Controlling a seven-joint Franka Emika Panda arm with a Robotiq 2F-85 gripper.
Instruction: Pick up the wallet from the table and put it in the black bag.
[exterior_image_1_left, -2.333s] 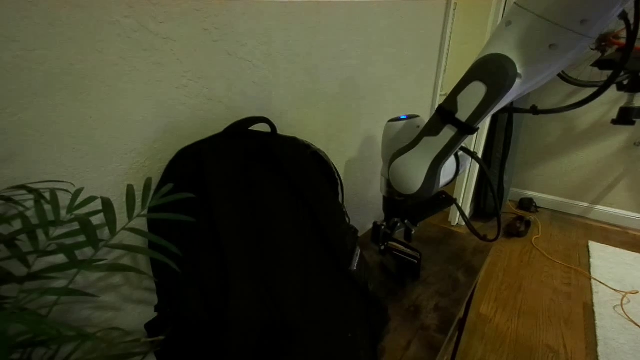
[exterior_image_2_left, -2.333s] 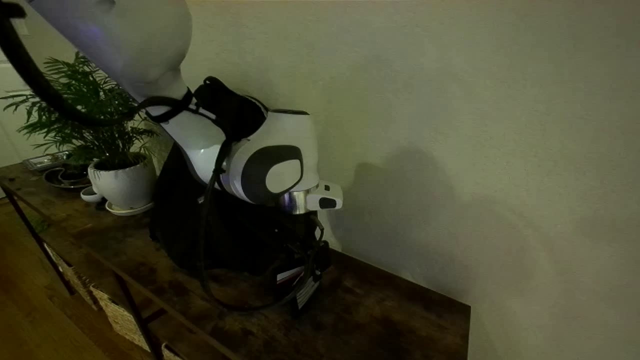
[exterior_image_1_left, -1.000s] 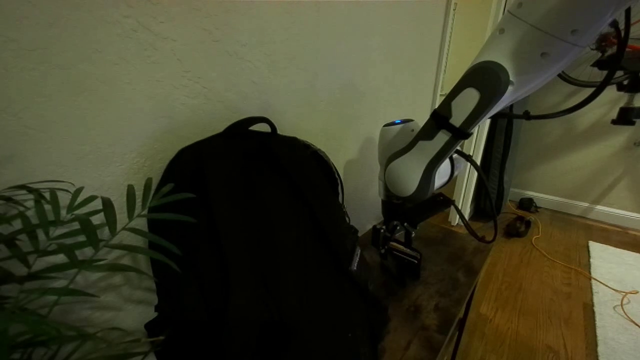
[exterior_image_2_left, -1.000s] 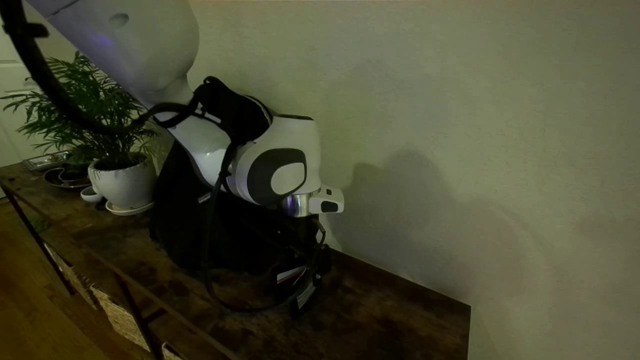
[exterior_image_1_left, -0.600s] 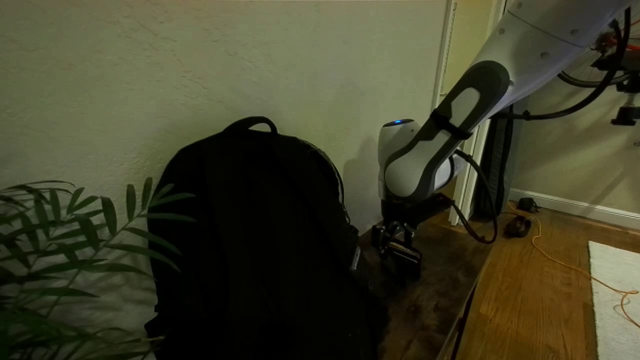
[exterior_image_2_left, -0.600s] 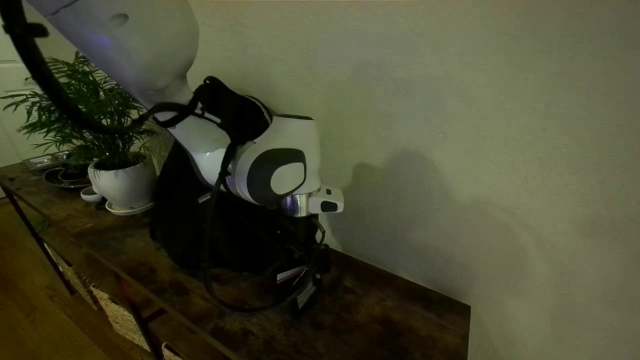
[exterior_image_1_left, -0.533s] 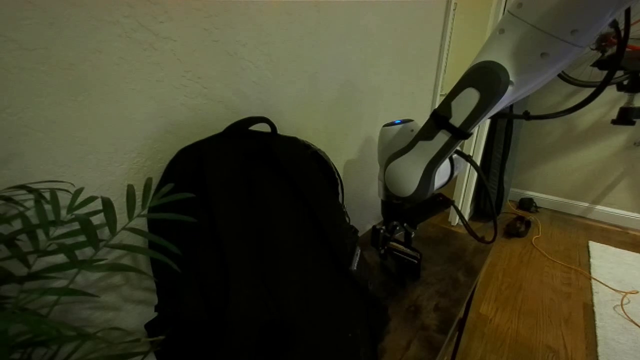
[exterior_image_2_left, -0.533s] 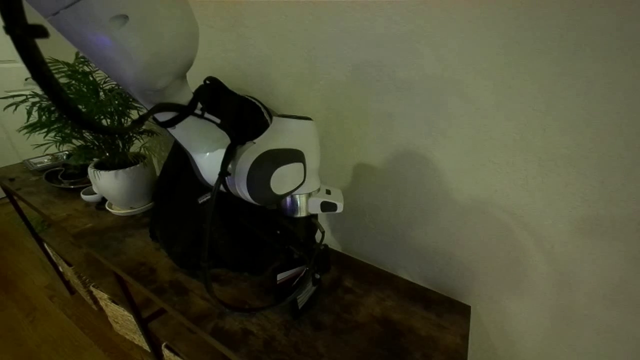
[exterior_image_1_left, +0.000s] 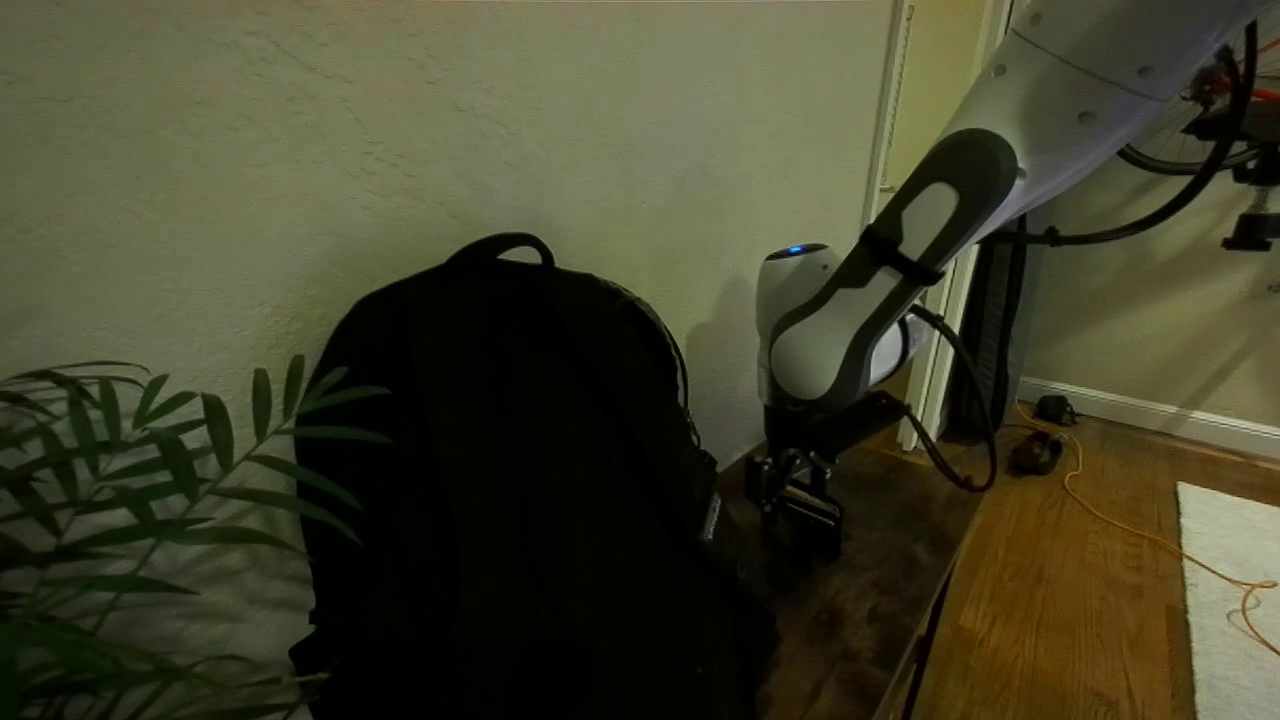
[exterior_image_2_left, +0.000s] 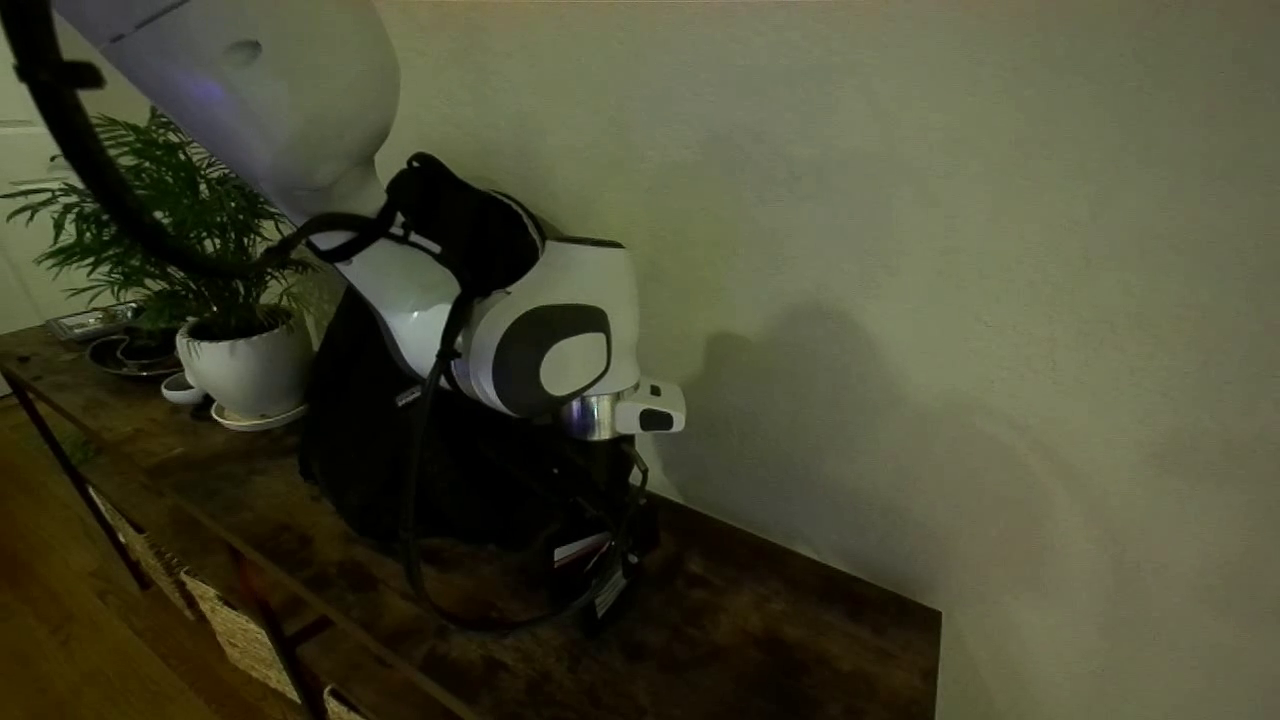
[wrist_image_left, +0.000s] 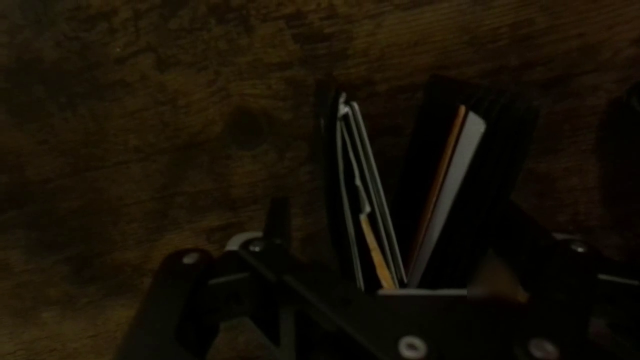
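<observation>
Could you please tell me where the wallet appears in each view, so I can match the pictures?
In an exterior view: wallet right of centre, lower half, partly hidden.
In an exterior view: wallet just left of centre, lower half, partly hidden.
In the wrist view: wallet right of centre, about mid-height.
Shared landmark: the dark brown table, in all three.

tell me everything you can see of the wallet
The wallet looks black and leathery, and seems to stand on edge on the brown table, outside the black backpack. In the wrist view it is spread in a V whose point is hidden by the gripper; the open fingers straddle it. One side holds grey-edged papers or cards and a tan strip; the other, a pale card and an orange edge. Whether a finger touches it is too dark to tell.
</observation>
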